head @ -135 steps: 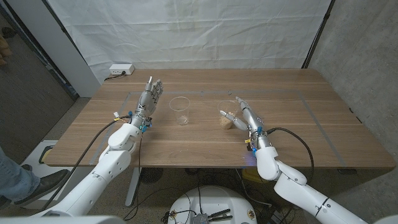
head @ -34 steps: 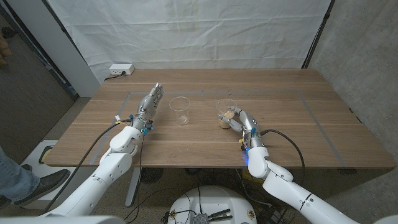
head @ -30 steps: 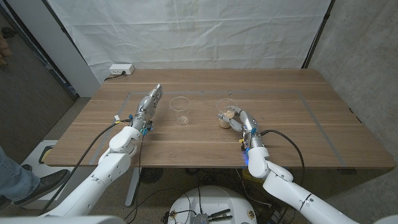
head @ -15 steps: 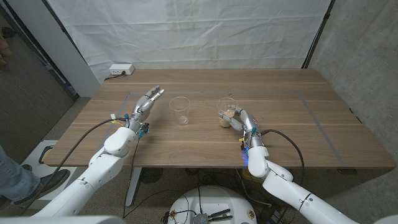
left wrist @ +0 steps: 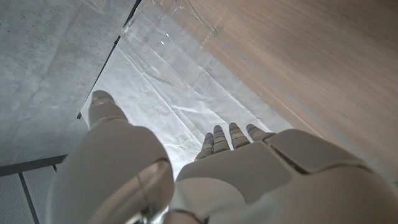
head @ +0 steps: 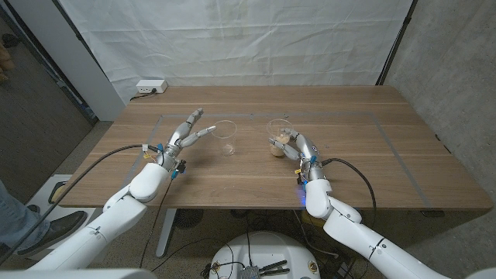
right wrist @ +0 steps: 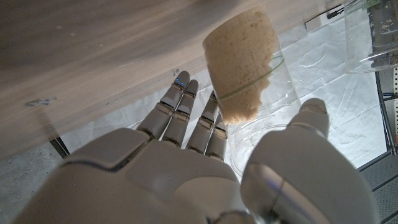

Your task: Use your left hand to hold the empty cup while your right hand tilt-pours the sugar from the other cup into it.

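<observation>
The empty clear cup (head: 225,138) stands upright on the table, left of centre. My left hand (head: 188,136) is beside it on its left with the fingers (left wrist: 230,134) spread and reaching toward it; the tips are close to its side and nothing is in the hand. The other clear cup (head: 279,139), with pale brown sugar (right wrist: 239,68) in its bottom, sits in my right hand (head: 297,147). That hand grips it with fingers (right wrist: 186,112) on one side and the thumb on the other. The empty cup's rim (right wrist: 373,37) also appears in the right wrist view.
The wooden table (head: 372,155) stretches wide to the right of both cups. A white power strip (head: 150,86) lies at the far left corner. A white sheet (head: 232,39) hangs behind the table. A person's leg and shoe (head: 19,221) stand off the table's left side.
My left hand has turned and spread its fingers toward the empty cup. My right hand has closed around the sugar cup and shifted it slightly away from me.
</observation>
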